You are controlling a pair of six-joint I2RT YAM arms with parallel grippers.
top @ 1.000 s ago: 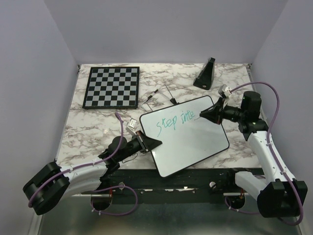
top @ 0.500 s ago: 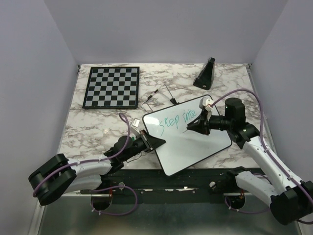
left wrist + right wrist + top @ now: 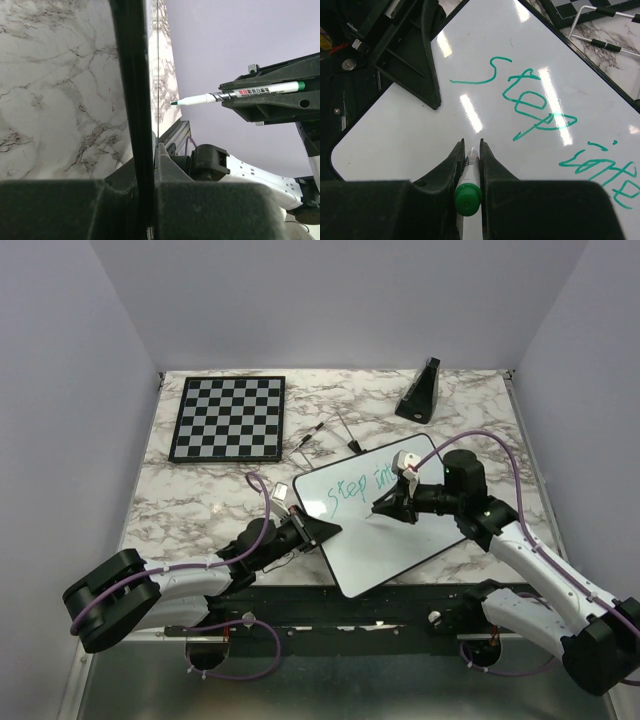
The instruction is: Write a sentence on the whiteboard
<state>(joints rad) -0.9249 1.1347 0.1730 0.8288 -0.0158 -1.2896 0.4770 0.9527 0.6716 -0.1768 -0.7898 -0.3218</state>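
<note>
**Enclosure and Bench**

Plain lilac walls (image 3: 330, 300) close the rear and both sides. The table (image 3: 190, 505) has a white marble-patterned top with grey veining, evenly lit. A grey metal sheet (image 3: 350, 695) lies below its near edge.

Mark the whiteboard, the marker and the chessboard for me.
whiteboard (image 3: 395, 545), top external view, bare white surface near its lower edge.
marker (image 3: 238, 93), left wrist view, labelled barrel.
chessboard (image 3: 228, 417), top external view, middle squares.
</note>
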